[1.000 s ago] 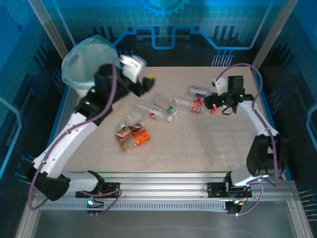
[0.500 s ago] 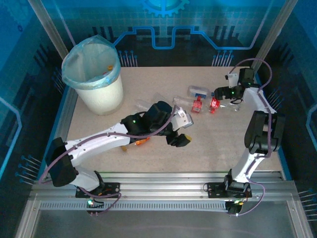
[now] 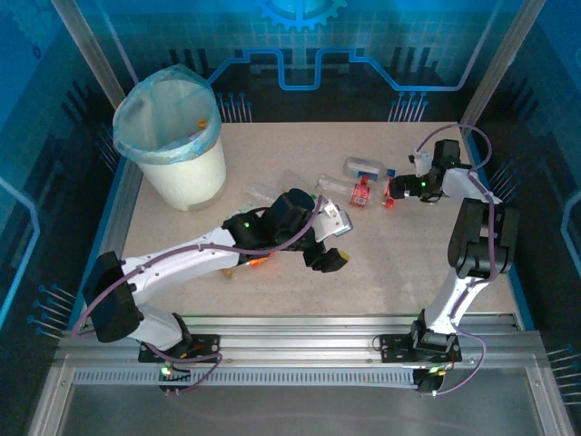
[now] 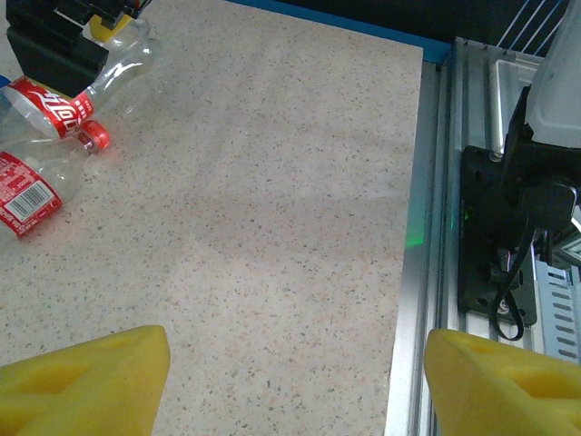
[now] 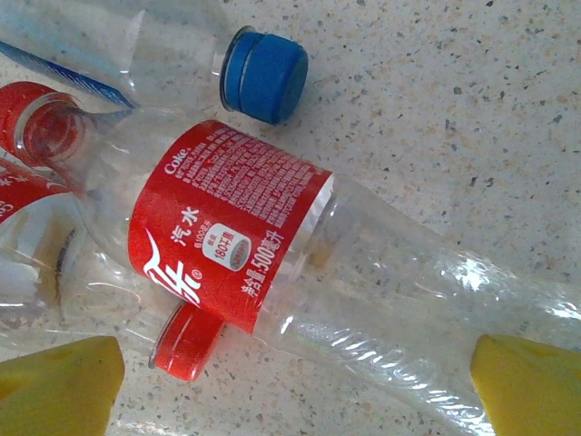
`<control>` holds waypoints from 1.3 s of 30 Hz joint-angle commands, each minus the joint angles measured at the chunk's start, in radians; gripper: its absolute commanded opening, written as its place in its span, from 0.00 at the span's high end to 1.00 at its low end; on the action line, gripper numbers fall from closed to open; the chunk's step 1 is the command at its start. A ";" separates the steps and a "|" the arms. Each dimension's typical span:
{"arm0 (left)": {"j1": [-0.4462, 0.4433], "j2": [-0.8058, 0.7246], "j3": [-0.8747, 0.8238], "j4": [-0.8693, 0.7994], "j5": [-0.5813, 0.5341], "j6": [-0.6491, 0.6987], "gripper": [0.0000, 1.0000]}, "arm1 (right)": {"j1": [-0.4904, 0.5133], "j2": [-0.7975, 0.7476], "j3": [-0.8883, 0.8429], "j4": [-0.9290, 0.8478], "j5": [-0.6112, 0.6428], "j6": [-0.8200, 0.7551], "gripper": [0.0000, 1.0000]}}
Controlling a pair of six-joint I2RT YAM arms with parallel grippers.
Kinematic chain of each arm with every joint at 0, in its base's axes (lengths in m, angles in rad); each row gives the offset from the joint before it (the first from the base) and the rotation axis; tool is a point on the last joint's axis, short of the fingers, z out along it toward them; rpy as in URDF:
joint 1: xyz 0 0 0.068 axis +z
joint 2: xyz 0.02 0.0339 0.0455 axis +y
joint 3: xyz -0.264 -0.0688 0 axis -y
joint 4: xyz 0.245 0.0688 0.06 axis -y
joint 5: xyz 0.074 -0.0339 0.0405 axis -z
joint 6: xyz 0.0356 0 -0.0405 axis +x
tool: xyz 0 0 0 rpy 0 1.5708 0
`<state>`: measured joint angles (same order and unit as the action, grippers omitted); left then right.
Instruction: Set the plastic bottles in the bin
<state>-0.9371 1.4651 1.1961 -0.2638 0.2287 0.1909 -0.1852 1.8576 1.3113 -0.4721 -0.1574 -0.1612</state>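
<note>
The speckled table (image 3: 399, 272) carries a white bin (image 3: 191, 177) with a blue liner at its far left corner. The left gripper (image 3: 336, 241) hangs over the middle of the table, jaws spread and empty. At the far right, the right gripper (image 5: 295, 372) stands wide, straddling but not squeezing a red-label bottle (image 5: 227, 236) that lies flat beside a blue-capped bottle (image 5: 265, 74).

Speckled table (image 3: 390, 263); bottles (image 3: 361, 191) and bin (image 3: 195, 177) on it.
</note>
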 commanded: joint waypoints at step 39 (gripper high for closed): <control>0.001 0.009 -0.013 -0.009 -0.051 0.022 0.22 | 0.104 0.283 0.303 -0.309 0.176 -0.261 0.00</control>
<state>-0.9371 1.4654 1.1934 -0.2642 0.1799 0.1940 -0.0956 2.1178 1.5833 -0.7261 0.0189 -0.3931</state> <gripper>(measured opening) 0.776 0.999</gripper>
